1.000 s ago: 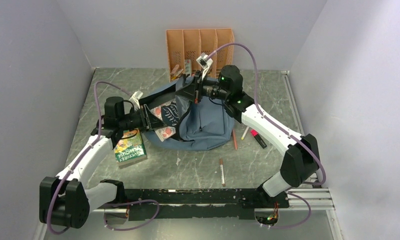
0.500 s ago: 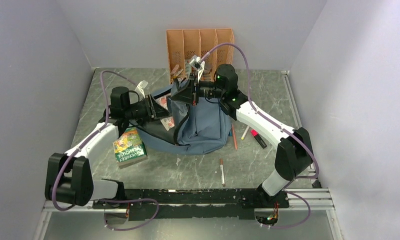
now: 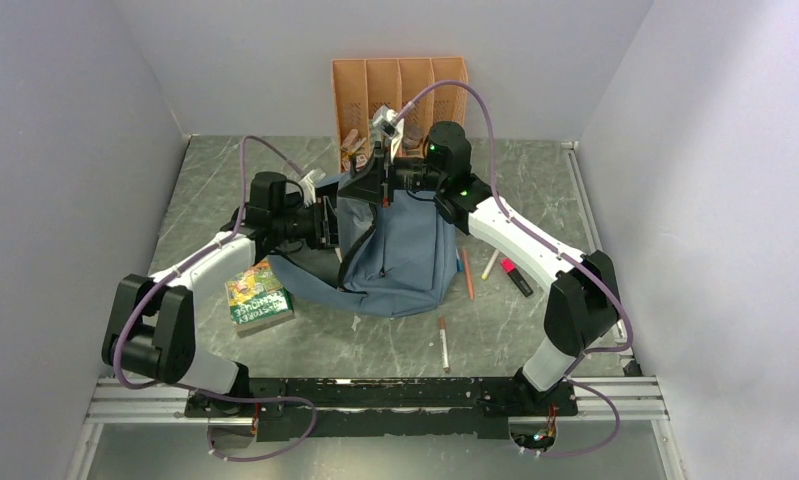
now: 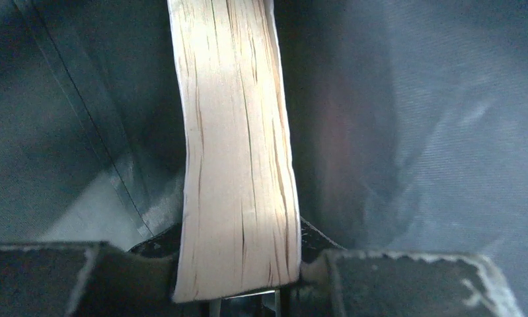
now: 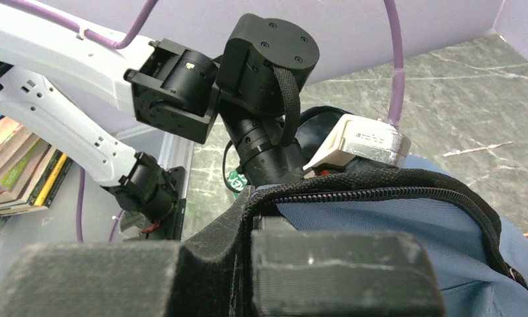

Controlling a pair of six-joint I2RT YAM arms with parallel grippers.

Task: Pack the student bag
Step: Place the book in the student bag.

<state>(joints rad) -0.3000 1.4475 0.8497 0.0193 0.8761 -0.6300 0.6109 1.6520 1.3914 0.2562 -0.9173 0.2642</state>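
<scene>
**Book inside the bag, rim held up**

Far left on the grey marbled table [image 3: 550, 175]: a green-covered paperback book [image 3: 258, 296], lying flat, just beside the lower left edge of the bag.

Next along, at the end of the left arm: the left gripper [image 4: 241, 277], buried in the mouth of the large soft dusty-blue fabric student bag [image 3: 405, 260]. Clamped on a thick cream block of pages [image 4: 234, 152], seen edge-on, with dark blue lining on both sides of it.

Middle of the table: the student bag itself, slumped upright, opening turned left and upward.

Above that opening: the right gripper [image 5: 248, 271], closed tight on the black zip trim [image 5: 380, 179] of the rim, holding that edge raised.

Behind, against the back wall: an orange slotted plastic file organizer [image 3: 400, 95].

Right of the bag, loose on the table: a slim orange pencil [image 3: 467, 275] right at the fabric's edge, then a white marker [image 3: 489, 266], then a pink-and-black highlighter [image 3: 516, 277].

Nearer the arm bases, apart from the rest: a brown-and-white pen [image 3: 443, 344].
</scene>
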